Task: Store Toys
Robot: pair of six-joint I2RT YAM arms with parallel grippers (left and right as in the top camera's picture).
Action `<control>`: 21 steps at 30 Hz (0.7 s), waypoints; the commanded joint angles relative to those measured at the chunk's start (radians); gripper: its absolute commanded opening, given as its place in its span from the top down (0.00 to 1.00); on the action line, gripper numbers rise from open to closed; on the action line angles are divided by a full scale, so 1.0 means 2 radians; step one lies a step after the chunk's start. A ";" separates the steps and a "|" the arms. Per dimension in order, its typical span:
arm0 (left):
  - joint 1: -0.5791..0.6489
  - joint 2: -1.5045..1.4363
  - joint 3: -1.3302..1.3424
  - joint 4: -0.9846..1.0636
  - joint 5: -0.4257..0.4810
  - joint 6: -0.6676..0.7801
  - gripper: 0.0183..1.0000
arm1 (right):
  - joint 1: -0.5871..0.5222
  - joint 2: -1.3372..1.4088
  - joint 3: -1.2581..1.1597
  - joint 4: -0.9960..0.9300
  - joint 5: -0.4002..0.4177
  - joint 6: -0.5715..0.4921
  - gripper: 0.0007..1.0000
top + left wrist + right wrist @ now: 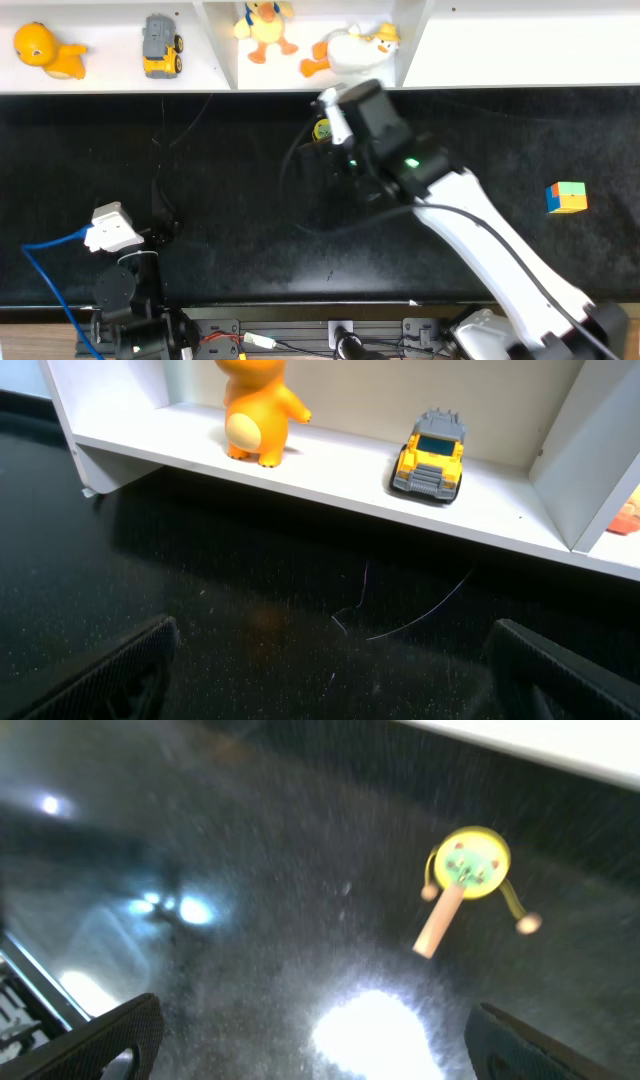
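Note:
A small yellow rattle drum with a wooden handle lies on the black table, just in front of the white shelf; in the top view a bit of it peeks out beside the right arm. My right gripper hovers above it, open, nothing between the fingers. My left gripper is open and empty near the table's front left, facing the shelf. On the shelf stand an orange dinosaur, a yellow toy truck, a yellow duck and a white duck. A colourful cube sits at the right.
The white shelf runs along the back edge with dividers between compartments. A blue cable trails by the left arm's base. Wide bare black table lies between the arms and around the cube.

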 commanded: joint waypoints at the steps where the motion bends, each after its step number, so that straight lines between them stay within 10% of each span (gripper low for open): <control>1: 0.003 -0.005 -0.001 -0.002 0.001 0.002 0.00 | 0.008 0.057 0.041 -0.026 0.013 0.046 0.00; 21: 0.003 -0.005 -0.001 -0.002 0.001 0.002 0.00 | 0.000 0.217 0.084 -0.061 0.077 0.076 0.00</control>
